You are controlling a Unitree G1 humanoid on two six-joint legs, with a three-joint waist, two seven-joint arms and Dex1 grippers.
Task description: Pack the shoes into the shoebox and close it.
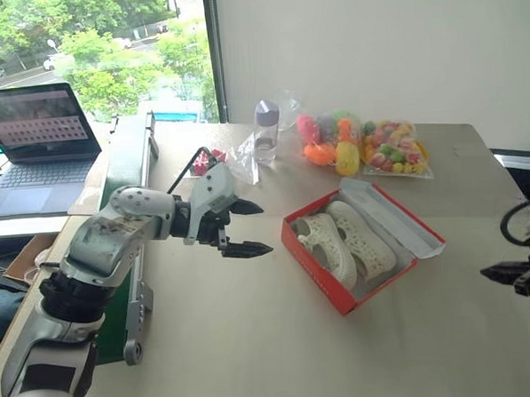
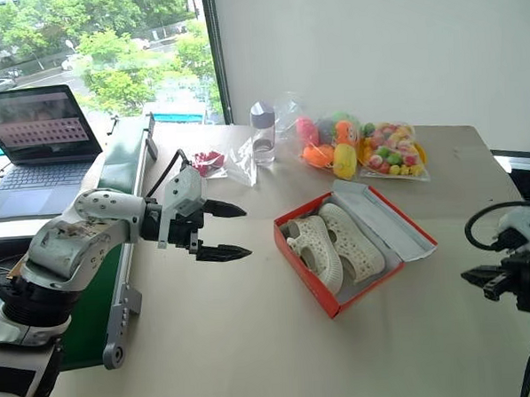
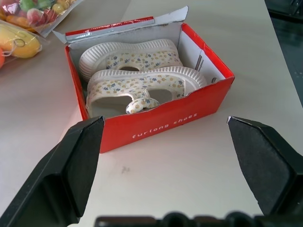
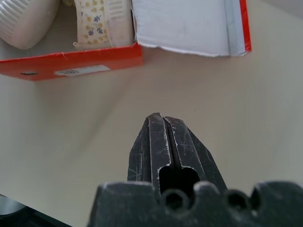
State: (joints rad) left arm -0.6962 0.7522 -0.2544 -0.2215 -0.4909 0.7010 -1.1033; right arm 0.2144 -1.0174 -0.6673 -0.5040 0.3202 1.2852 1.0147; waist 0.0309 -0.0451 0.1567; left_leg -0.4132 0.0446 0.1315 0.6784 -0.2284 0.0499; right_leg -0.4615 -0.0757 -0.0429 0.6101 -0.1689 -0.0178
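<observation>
The red shoebox (image 1: 315, 269) lies open in the middle of the table, its white-lined lid (image 1: 392, 216) folded back on the far right side. Both cream shoes (image 1: 346, 244) lie side by side inside it; the left wrist view shows them (image 3: 137, 85) with a small flower print. My left gripper (image 1: 246, 228) hovers open and empty a short way left of the box, pointing at its long red side (image 3: 161, 125). My right gripper (image 1: 505, 277) is shut and empty near the table's right edge, well clear of the box (image 4: 71, 64).
Bags of colourful toys (image 1: 362, 146) and a clear bottle (image 1: 266, 132) stand at the back of the table. A laptop (image 1: 35, 144) sits on a side desk at far left, with a green panel (image 1: 121, 166) along the table's left edge.
</observation>
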